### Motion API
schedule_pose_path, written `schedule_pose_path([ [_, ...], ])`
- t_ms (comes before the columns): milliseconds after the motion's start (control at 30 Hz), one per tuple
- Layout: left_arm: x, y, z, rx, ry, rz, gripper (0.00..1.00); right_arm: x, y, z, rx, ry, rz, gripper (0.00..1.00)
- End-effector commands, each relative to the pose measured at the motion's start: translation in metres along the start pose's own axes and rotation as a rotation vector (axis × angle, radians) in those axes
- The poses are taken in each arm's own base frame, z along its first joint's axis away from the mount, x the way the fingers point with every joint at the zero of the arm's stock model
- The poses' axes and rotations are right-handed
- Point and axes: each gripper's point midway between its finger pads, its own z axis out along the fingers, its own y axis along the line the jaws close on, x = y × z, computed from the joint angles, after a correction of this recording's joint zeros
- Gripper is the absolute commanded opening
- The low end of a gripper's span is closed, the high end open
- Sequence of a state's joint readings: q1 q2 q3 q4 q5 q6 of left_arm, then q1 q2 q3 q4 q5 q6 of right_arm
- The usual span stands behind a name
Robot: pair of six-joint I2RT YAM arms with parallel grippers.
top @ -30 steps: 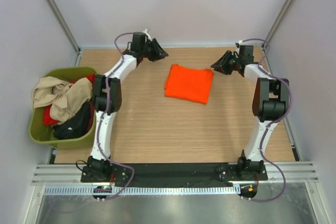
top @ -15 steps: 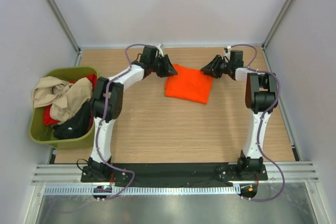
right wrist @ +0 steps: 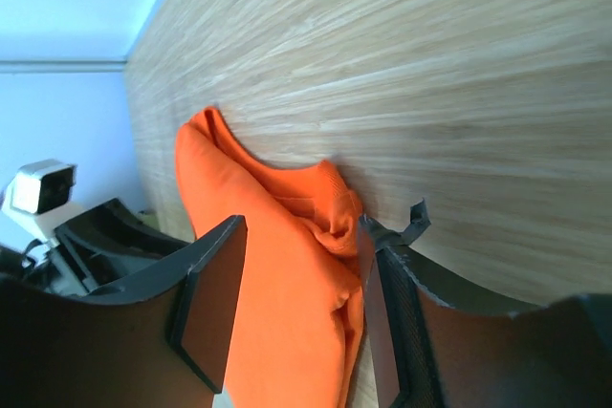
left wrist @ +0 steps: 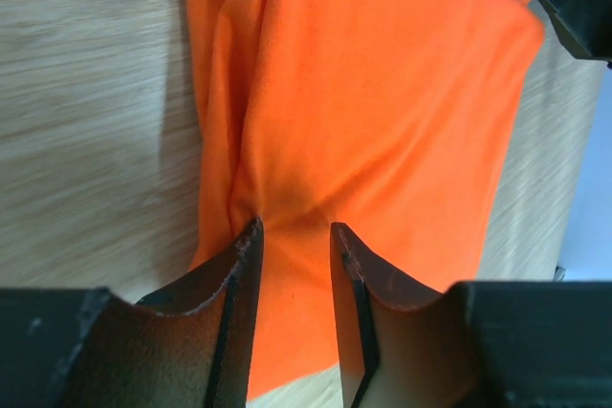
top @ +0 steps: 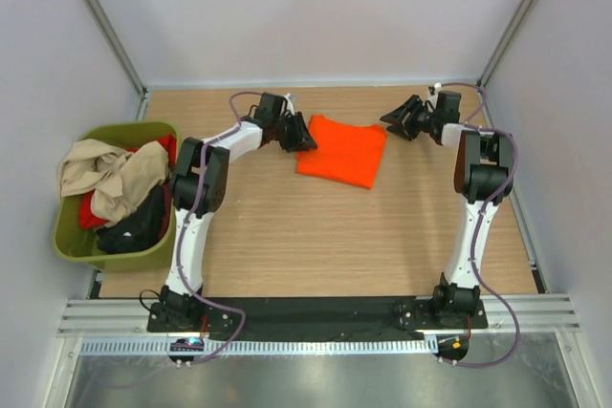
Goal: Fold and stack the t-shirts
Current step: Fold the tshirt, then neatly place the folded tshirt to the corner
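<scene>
A bright orange t-shirt (top: pixel 341 150), folded to a rough rectangle, lies on the wooden table toward the back. My left gripper (top: pixel 298 138) is at its left edge. In the left wrist view the gripper (left wrist: pixel 294 228) is open, with the orange cloth (left wrist: pixel 382 93) lying between and under the fingers and puckering at the left fingertip. My right gripper (top: pixel 394 121) is at the shirt's back right corner. In the right wrist view the gripper (right wrist: pixel 301 226) is wide open and straddles the bunched corner of the shirt (right wrist: pixel 277 274).
An olive-green tub (top: pixel 124 128) stands at the table's left edge, holding crumpled beige (top: pixel 100 174), red (top: pixel 91 212) and black (top: pixel 134 226) shirts. Grey walls close in the back and both sides.
My left gripper slid a little forward along the shirt's left edge. My right gripper drew back slightly to the right. The orange shirt shifted a little to the left.
</scene>
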State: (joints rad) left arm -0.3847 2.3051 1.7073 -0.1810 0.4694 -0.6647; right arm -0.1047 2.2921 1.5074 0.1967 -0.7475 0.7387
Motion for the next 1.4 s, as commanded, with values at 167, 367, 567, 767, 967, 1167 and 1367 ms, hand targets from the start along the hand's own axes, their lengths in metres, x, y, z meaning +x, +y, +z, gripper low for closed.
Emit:
schedule_pose_path([
  [167, -0.051, -0.082, -0.111, 0.047, -0.133, 0.144, 0.39, 0.027, 0.011, -0.047, 0.277, 0.0, -0.052, 0.64],
  [367, -0.015, -0.092, -0.173, 0.021, -0.131, 0.132, 0.39, 0.065, 0.006, -0.06, 0.356, 0.001, -0.077, 0.71],
  [567, 0.041, -0.084, -0.226, -0.002, -0.117, 0.141, 0.4, 0.093, -0.004, -0.038, 0.391, 0.065, -0.11, 0.67],
  [767, 0.076, -0.069, -0.261, -0.046, -0.164, 0.159, 0.4, 0.104, -0.018, -0.03, 0.399, 0.084, -0.104, 0.57],
  [967, 0.09, -0.07, -0.285, -0.053, -0.195, 0.164, 0.4, 0.099, -0.02, -0.025, 0.403, 0.087, -0.131, 0.31],
  [1167, 0.098, -0.071, -0.291, -0.038, -0.201, 0.156, 0.4, 0.059, -0.019, -0.039, 0.471, 0.064, -0.192, 0.1],
  [1367, 0.111, -0.065, -0.286, -0.028, -0.167, 0.133, 0.4, 0.013, -0.034, -0.057, 0.54, 0.072, -0.224, 0.11],
])
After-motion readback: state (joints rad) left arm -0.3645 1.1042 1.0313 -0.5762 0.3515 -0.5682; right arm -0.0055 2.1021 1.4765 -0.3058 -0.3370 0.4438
